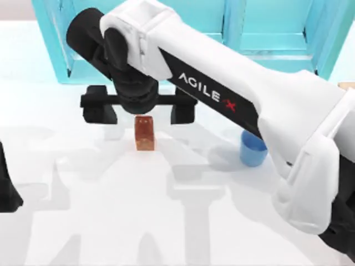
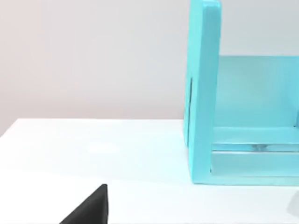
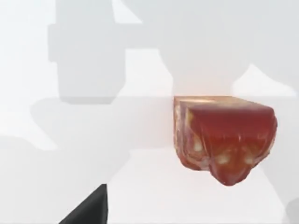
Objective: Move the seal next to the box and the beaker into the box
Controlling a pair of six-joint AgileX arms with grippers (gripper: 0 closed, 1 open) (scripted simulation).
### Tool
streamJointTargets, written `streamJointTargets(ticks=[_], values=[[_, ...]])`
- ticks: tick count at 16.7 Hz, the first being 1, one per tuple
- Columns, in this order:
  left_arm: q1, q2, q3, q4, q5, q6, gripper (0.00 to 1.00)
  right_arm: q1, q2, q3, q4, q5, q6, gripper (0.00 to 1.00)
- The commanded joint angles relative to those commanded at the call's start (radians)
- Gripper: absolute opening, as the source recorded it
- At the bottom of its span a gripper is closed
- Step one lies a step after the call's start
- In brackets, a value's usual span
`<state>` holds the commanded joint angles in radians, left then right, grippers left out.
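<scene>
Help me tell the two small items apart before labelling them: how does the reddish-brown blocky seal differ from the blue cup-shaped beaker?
The reddish-brown blocky seal has flat faces and mottled orange patches; the blue cup-shaped beaker is round and one plain colour. The seal looks solid, the beaker hollow with a thin rim. The seal stands between the spread fingers of the right gripper; the beaker stands farther right, partly under that arm. Both rest upright on the white table.

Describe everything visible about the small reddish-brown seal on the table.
The small reddish-brown, blocky seal stands alone on the white table, left of the blue cup-shaped beaker and in front of the turquoise shelf unit. In the right wrist view it looks glossy and mottled, dark red with pale orange patches, one end rounded. The right arm's end effector hangs open above it, its black fingers either side, not touching.
</scene>
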<state>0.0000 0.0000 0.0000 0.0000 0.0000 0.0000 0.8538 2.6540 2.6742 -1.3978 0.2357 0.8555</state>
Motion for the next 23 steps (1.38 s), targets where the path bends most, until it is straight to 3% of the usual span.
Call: streamJointTargets(ticks=[8,14,19,23], values=[[0.0,0.0,0.0,0.0,0.0,0.0,1.0,-0.007,0.003,-0.015,0.018,0.001,-0.004,1.0],[0.0,0.0,0.0,0.0,0.0,0.0,1.0,-0.029,0.047,-0.168,0.23,-0.003,-0.028,1.0],[0.0,0.0,0.0,0.0,0.0,0.0,1.0,-0.033,0.055,-0.197,0.262,-0.003,-0.032,1.0],[0.0,0.0,0.0,0.0,0.0,0.0,1.0,-0.033,0.055,-0.197,0.262,-0.003,-0.032,0.7]])
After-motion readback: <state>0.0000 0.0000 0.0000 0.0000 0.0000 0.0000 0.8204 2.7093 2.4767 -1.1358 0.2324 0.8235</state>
